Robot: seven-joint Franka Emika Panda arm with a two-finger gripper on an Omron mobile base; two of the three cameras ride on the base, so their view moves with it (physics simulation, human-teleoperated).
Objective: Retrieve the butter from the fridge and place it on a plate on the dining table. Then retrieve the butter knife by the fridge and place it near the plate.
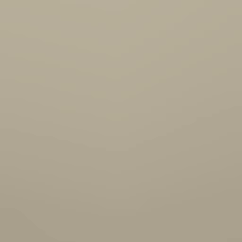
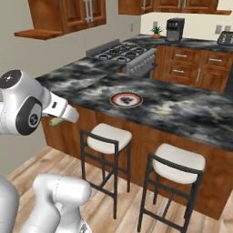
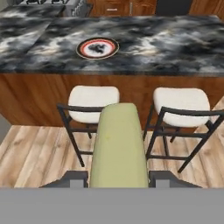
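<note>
Jaws clamped on butter [image 3: 118,146], carrying twd plate [image 3: 97,47] on worktop [image 3: 175,48]; next: reach over stools [image 3: 92,98], set down.

One butter [image 3: 118,148], one plate [image 2: 126,99], two stools [image 2: 108,138], one stove [image 2: 119,52].

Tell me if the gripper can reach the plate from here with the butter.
Probably not yet. The gripper, shut on the butter, hangs short of the table, with two stools between; the plate lies beyond the edge.
</note>
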